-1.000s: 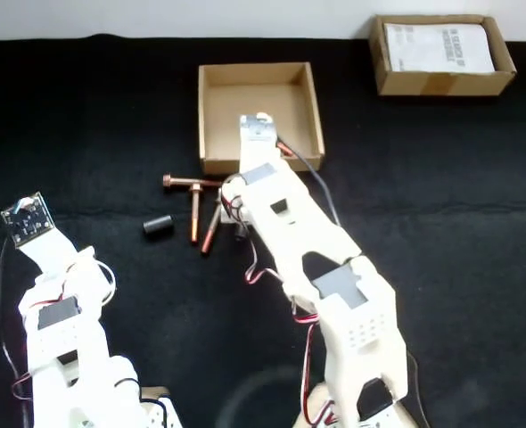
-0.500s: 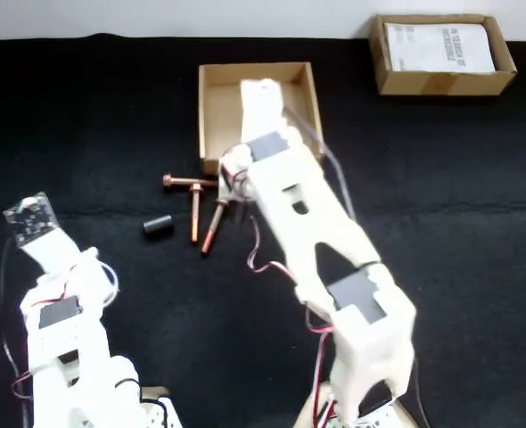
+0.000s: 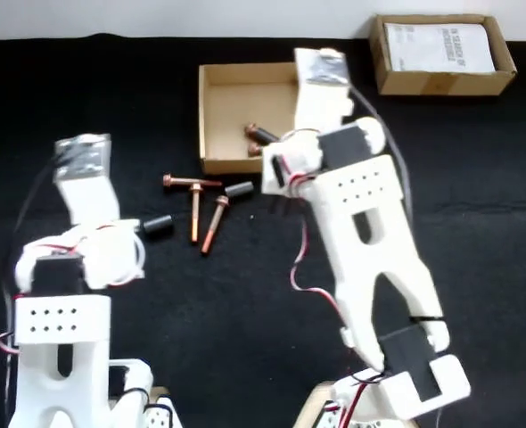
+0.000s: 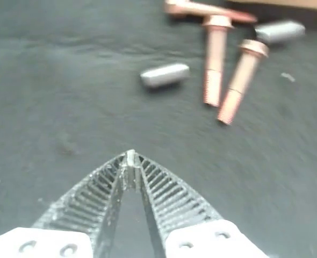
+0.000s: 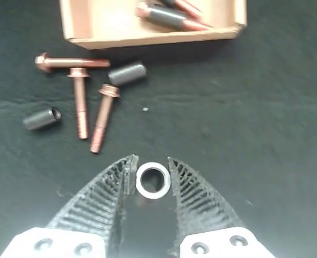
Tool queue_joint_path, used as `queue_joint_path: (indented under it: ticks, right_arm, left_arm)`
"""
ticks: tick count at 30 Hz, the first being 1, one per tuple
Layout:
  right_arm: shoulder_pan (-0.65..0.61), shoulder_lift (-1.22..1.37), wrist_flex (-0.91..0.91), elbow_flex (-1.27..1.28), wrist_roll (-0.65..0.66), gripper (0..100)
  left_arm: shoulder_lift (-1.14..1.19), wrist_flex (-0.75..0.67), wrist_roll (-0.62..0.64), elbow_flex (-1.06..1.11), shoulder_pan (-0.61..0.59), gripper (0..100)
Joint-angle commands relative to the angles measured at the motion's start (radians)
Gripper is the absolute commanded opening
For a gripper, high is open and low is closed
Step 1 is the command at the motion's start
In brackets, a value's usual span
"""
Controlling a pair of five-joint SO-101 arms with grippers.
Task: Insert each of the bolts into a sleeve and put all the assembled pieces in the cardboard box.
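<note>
Progress, as judged: roughly 2 of 5 done. The cardboard box (image 3: 232, 102) holds the assembled pcs (image 5: 166, 16). One bolt-in-sleeve is plain to see; a second lies beside it, partly cut off by the frame edge, so the count is approx.

Left to do: 3 bolts lie loose on the black table (image 3: 441, 232), close together in front of the box.
- The flat bolt (image 3: 190, 182) lies along the box's front wall, just outside it.
- The middle bolt (image 3: 194, 214) and the slanted bolt (image 3: 212, 225) sit just below it, heads toward the box.

There are 3 sleeves to match.
- The outer sleeve (image 3: 159, 225) lies on the left arm's side of the bolts, near them but apart.
- The inner sleeve (image 3: 239, 189) lies between the bolts and the box corner.
- The held sleeve (image 5: 153, 181) sits end-on between the fingers of the right claw (image 5: 151, 161), which is clenched on it above the table and back from the bolts.

The left claw (image 4: 130, 160) is closed tip to tip w/ nothing in it. It hangs over bare table, w/ the outer sleeve and the bolts ahead of it.

So 3 insertions and 3 drops into the box remain. The likely next step is mating the held sleeve w/ a bolt, which prob. needs the left claw to pick one up first.

A second box (image 3: 441, 80) w/ paper in it stands off at the far corner, not involved.
</note>
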Motion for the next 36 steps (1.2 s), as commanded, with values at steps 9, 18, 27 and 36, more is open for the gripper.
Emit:
queue_joint_path:
  ticks: [9,18,27,36]
  right_arm:
    - [0.042,-0.068,-0.372,0.564,0.077,0.7]
    - [0.027,-0.065,-0.717,0.872,0.147,0.8]
    - [0.005,-0.065,-0.714,0.891,0.236,16.8]
    - [0.008,-0.074,-0.710,0.883,0.238,21.0]
  left_arm:
    - [0.251,-0.098,0.041,-0.062,0.117,2]
    - [0.346,-0.097,0.035,-0.056,-0.093,2]
    - [0.344,-0.100,0.035,0.002,-0.133,2]
    - [0.344,-0.247,0.034,0.151,-0.189,2]
